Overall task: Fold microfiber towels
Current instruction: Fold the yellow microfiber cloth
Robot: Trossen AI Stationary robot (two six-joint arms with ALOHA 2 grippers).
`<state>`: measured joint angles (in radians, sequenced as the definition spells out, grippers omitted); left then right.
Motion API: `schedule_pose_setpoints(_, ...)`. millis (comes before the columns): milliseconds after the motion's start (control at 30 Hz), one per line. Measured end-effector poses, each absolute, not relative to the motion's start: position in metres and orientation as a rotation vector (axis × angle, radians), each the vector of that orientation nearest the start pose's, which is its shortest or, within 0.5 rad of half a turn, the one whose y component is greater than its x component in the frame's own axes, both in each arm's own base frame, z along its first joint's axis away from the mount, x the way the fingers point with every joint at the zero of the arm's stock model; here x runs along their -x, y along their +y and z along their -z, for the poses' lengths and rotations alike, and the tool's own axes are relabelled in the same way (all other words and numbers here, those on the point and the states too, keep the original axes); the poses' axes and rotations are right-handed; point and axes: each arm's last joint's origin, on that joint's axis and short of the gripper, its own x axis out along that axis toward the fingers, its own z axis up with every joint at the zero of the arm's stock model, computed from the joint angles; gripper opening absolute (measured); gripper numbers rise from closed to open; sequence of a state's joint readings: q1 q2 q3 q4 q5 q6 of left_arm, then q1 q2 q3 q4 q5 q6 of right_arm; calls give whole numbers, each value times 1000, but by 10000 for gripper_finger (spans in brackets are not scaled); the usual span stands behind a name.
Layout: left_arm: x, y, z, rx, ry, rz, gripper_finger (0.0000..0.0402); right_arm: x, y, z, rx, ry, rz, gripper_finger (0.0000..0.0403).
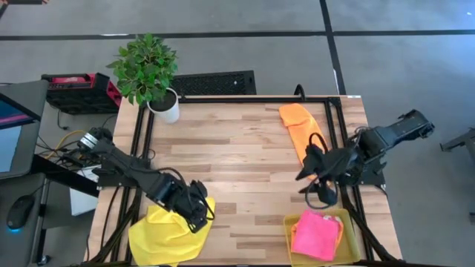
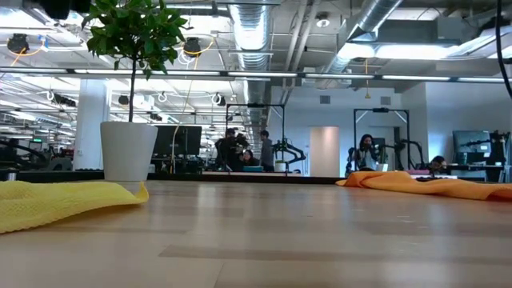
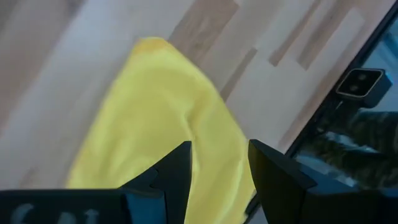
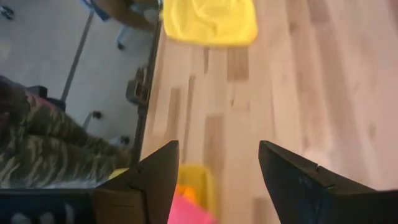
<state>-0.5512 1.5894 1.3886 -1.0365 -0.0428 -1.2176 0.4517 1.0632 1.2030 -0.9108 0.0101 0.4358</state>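
The wooden surface [image 1: 237, 163] carries every item. The yellow towel [image 1: 167, 236] lies crumpled at the near left corner, part of it hanging over the edge. The orange towel [image 1: 300, 126] lies bunched along the far right side (in the low view [image 2: 432, 184] it is a low mound). The pink towel [image 1: 315, 235] sits inside the yellow tray [image 1: 349, 252] at the near right corner, with a strip of orange cloth showing beside it. A potted plant [image 1: 148, 70] stands at the far left corner. The left gripper [image 1: 199, 215] is positioned over the yellow towel's upper edge, fingers [image 3: 171, 171] apart with nothing clamped between them. The right gripper [image 1: 310, 169] is positioned between the orange towel and the tray, fingers [image 4: 155, 174] apart and empty.
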Motion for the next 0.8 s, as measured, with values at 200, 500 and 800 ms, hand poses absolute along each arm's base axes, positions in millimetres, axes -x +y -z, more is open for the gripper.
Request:
schedule_pose_setpoints(200,-266,-163,-239,722,1191,-296,150,-180,68,-366,-144,752,-239,244)
schedule_pose_setpoints(500,-253,-147,-184,708,1219,-361,150,-183,58,-365,-79,746,-223,244)
schedule_pose_setpoints(800,-246,-128,-159,699,1241,-424,150,-184,57,-365,-58,744,-223,244)
